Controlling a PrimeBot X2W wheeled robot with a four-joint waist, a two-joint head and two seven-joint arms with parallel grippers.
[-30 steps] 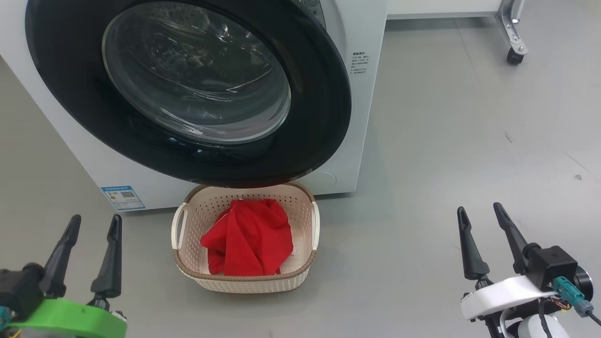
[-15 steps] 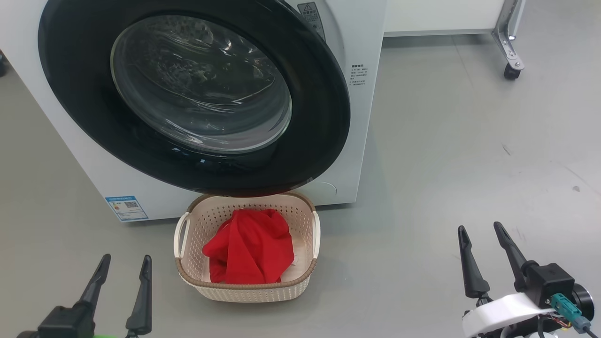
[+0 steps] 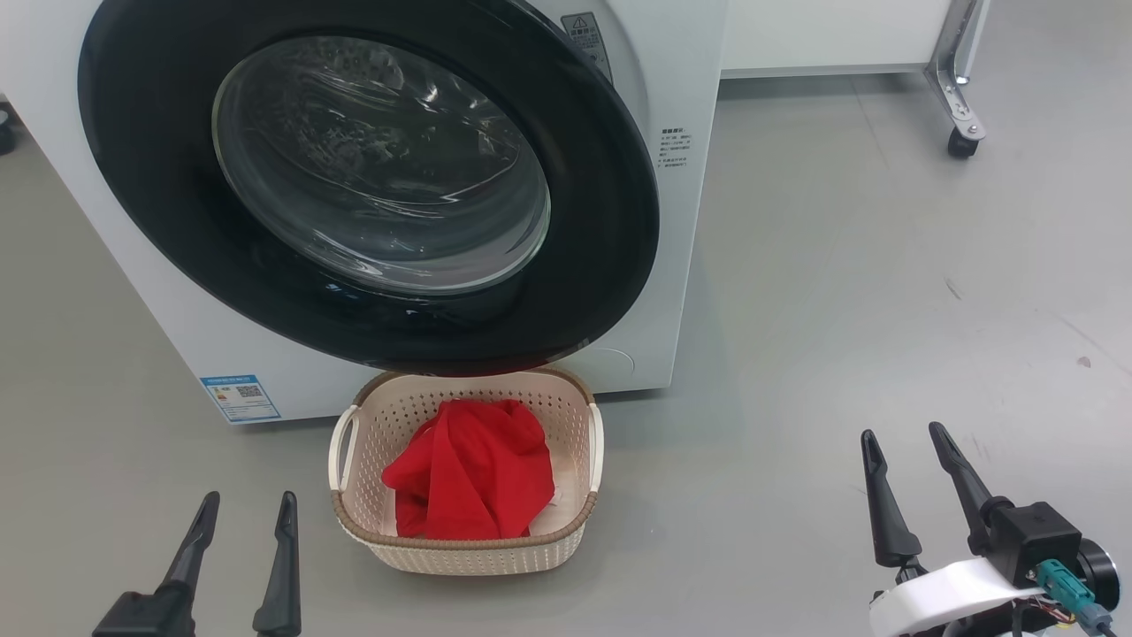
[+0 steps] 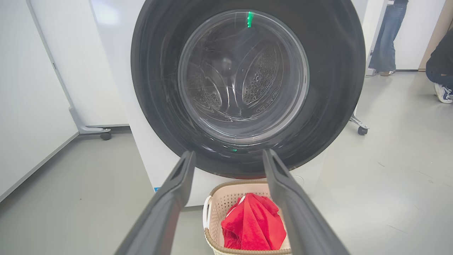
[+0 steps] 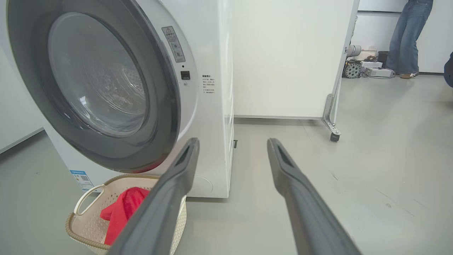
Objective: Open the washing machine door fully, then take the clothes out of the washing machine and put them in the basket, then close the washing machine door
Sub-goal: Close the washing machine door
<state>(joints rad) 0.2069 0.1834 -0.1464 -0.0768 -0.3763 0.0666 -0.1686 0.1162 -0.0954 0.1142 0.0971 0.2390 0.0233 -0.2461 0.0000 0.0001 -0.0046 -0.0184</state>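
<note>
Two end effectors stand open and empty in the head view, the left end effector (image 3: 248, 501) at the bottom edge and the right end effector (image 3: 902, 433) at the lower right. Over the last second the whole picture has slid slightly, so the camera moved. Beyond that, the left fingers have sunk lower, drawing back. The washing machine door (image 3: 601, 221) stands ajar on the washing machine (image 3: 681, 265). The clothes (image 3: 473, 482), a crumpled red heap, sit in the basket (image 3: 460, 541) on the floor just below the door. Only closing the door remains.

In the left wrist view, spread fingers frame the glass, and the drum (image 4: 244, 78) behind it looks bare.

In the right wrist view, parted fingers point along the floor beside the machine, with the door standing off it.
</note>
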